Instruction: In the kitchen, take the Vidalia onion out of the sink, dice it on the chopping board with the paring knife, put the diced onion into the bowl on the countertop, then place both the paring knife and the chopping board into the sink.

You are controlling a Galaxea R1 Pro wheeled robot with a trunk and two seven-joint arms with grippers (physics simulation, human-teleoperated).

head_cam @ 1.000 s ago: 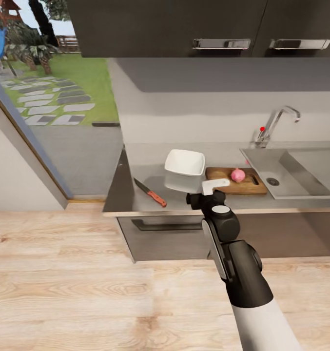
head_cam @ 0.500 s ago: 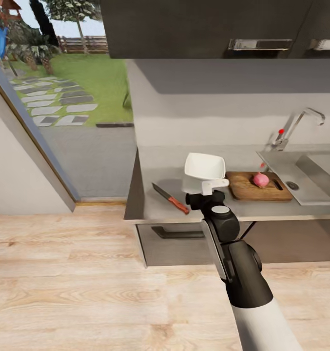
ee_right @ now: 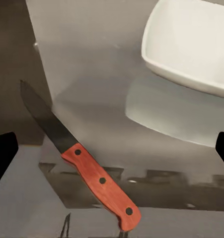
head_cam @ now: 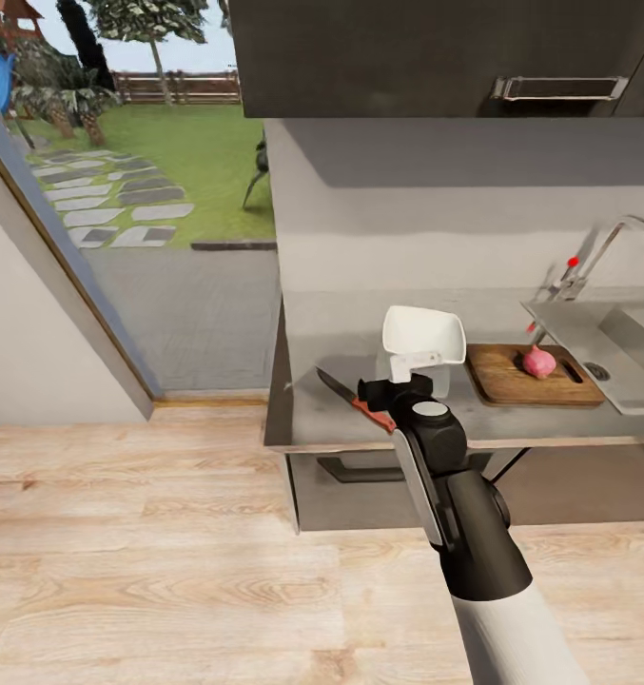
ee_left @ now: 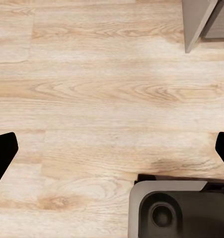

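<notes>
Right arm [head_cam: 464, 514] extended forward, right gripper [ee_right: 112, 148] fingers [ee_right: 2, 153] spread wide; left gripper [ee_left: 112, 148] fingers likewise apart, pointing down.

Counter [head_cam: 341, 419] — grey, glossy, mirrors the bowl [head_cam: 422, 335], itself smooth white with a ceramic look. Paring knife [ee_right: 77, 157]: matt dark blade, red handle with three dark rivets. Chopping board [head_cam: 521, 378] — brown wood, visible grain. Floor [ee_left: 102, 89] pale wood planks, satin. Tap [head_cam: 602, 252] bright chrome. Sink [head_cam: 588, 338] matt grey. Right arm [head_cam: 459, 504] smooth black and white plastic.

no readable text, labels, or numbers anywhere
</notes>
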